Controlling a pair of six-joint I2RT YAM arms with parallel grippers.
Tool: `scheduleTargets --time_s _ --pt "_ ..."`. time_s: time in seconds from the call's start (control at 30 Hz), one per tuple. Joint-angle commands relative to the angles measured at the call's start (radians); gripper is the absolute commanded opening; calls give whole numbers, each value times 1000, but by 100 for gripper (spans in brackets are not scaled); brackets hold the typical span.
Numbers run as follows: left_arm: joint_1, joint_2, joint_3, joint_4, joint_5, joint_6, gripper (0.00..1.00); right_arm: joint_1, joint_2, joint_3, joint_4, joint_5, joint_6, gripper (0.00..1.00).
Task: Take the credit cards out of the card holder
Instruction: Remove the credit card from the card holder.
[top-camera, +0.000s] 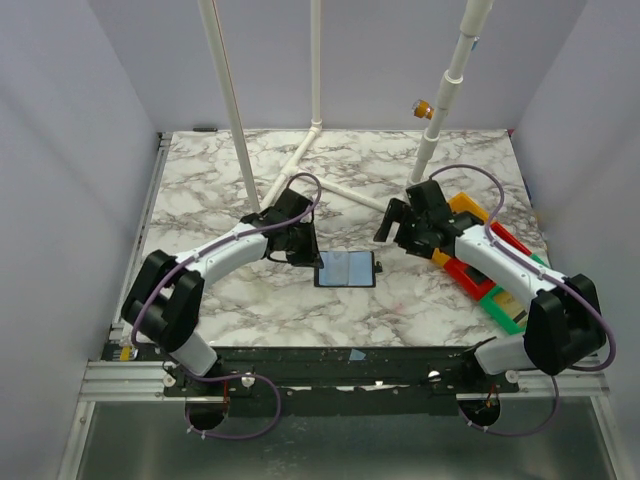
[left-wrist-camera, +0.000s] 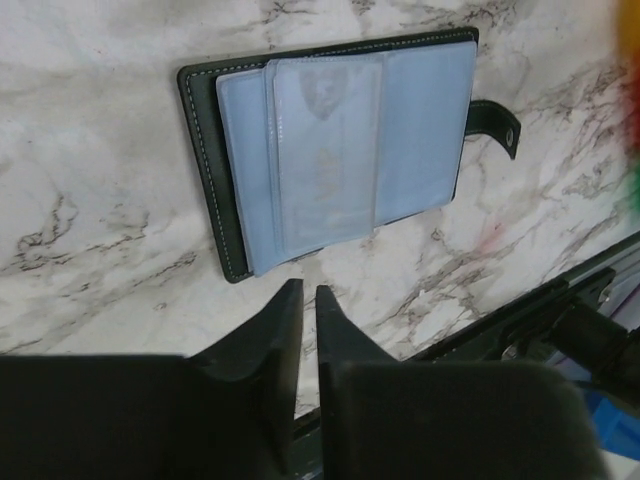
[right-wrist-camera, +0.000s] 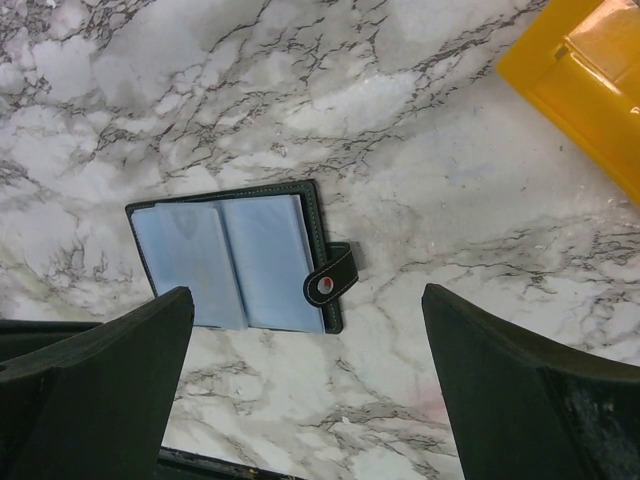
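Left gripper (left-wrist-camera: 309, 292): jaws nearly closed, narrow slit, gripping nothing. Just beyond its tips, not touching, the card holder (left-wrist-camera: 420, 130) lies open on the table (left-wrist-camera: 90, 150), its pale sleeves looking empty. Right gripper (right-wrist-camera: 307, 292): spread wide, empty.

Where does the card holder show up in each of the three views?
Top external: the card holder lies open just below the middle of the picture.
Left wrist: upper middle, open, pale sleeves facing up.
Right wrist: left of centre.
Shared landmark: its snap tab, sticking out from one edge.
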Motion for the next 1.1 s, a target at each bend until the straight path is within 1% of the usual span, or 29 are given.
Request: scheduleTargets --time_s 0.0,0.3,0.67,1.07 --pt "-6 71 68 36 -22 1 1 31 21 -28 63 -27 2 100" --pt "-15 181 97 72 -6 4 0 81 53 -62 130 -91 29 100" --pt "-28 261 129 82 5 8 0 105 96 -90 163 -91 38 100" --pt "-41 312 165 81 25 4 0 113 126 -113 181 -87 45 100"
